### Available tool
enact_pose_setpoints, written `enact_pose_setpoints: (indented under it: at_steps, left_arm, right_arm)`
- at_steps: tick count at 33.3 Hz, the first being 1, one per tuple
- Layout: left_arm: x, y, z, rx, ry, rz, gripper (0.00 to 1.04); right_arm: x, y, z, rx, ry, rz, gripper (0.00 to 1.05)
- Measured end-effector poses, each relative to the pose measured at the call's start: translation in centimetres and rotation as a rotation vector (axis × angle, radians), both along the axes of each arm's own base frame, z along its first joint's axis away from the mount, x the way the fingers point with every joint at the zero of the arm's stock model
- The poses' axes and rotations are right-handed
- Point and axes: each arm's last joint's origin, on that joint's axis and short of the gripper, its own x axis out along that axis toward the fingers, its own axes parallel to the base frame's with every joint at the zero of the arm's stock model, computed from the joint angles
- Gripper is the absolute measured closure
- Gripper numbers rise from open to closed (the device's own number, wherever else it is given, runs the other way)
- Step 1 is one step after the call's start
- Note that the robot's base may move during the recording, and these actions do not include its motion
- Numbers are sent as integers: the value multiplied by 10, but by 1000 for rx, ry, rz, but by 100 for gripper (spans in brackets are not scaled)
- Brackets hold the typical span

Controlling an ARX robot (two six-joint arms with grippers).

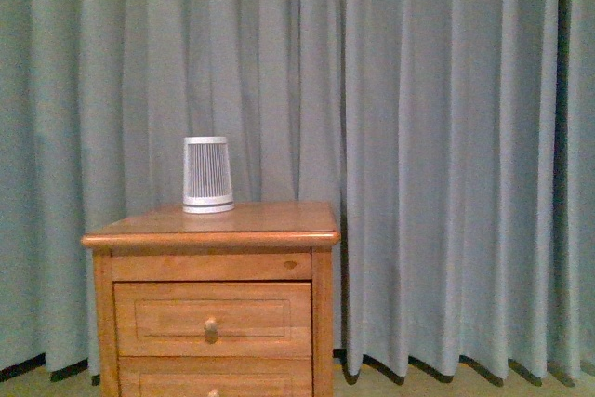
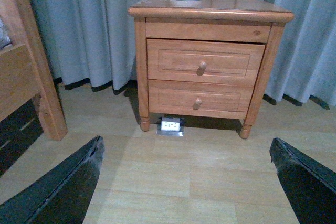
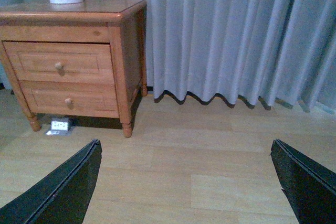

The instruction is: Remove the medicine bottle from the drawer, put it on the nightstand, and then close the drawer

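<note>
Drawer, front view: upper front of nightstand, honey wood, recessed panel, round knob, shut flush; white ribbed device on nightstand top. Left wrist view: left end effector gaping, well short of nightstand. Right wrist view: right end effector gaping likewise.

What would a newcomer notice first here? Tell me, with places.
The honey-wood nightstand stands low on the left of the front view, against a grey-blue curtain filling the whole background. A white ribbed device sits upright on its top, toward the back, and the upper drawer is shut.
</note>
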Motion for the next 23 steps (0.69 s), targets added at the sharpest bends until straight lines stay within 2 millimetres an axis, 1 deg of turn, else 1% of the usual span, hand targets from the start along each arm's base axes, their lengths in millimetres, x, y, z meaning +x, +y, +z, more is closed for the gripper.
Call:
enact_pose_setpoints:
  at_steps: [20,21,23]
  left_arm:
    - [0,0,0,-1,6,-9,7]
    - [0,0,-1,-22,62,-52,7]
    - [1,-1,-4,-85,235,-122,7]
  right_arm:
    - [0,0,0,0,0,0,7]
    - [0,0,0,0,0,0,7]
    - [0,0,0,0,0,1,7]
